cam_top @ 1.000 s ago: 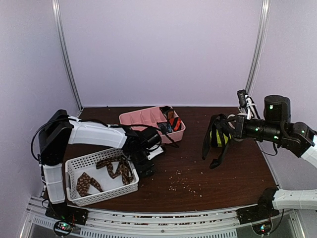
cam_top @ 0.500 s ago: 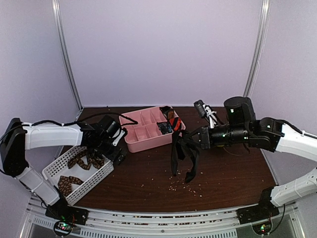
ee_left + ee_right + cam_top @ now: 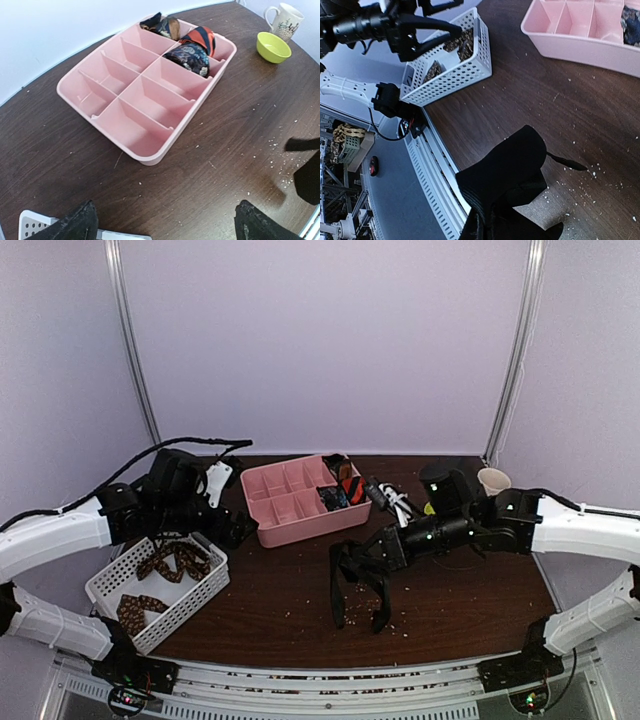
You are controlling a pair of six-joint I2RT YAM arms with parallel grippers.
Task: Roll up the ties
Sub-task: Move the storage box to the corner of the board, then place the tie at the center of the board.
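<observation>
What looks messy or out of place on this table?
Pale crumbs litter the dark table, mostly near the front. The white basket sits skewed to the table's edge. A black tie dangles bunched from the right gripper.

The left arm point(image 3: 60, 535) bends inward, and the left gripper point(image 3: 165, 226) has its 2 fingers point(image 3: 75, 226) spread wide and empty. The right arm point(image 3: 560, 530) stretches toward centre, with the right gripper point(image 3: 388, 546) clamped on the black tie point(image 3: 352, 585).

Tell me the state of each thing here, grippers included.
Left gripper: open, empty.
Right gripper: shut on black tie.
Black tie: unrolled, dangling from that gripper.
Tray: rolled ties in far-corner cells, rest empty.
Basket: holds brown ties, unrolled.
Bowl: upright, empty.
Mug: upright.
</observation>
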